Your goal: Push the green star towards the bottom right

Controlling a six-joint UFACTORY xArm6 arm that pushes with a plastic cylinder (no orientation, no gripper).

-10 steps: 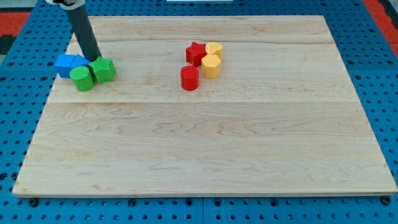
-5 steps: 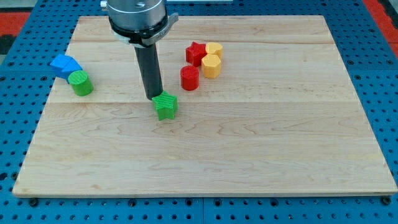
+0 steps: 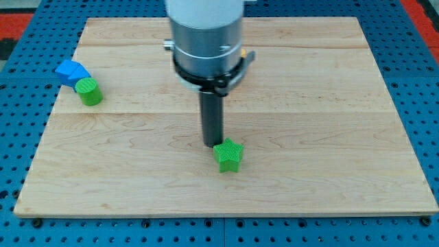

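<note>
Your tip sits against the green star, low on the board and a little left of its centre.

You have no claw on this arm, only the dark rod, so there is nothing to read as apart or together. The tip touches the star's upper-left side. No writing or labels can be read anywhere. The arm's grey body hides the upper middle of the wooden board. Near the view's left edge, well apart from the star, a blue block touches a green cylinder. A blue pegboard surrounds the board.
</note>
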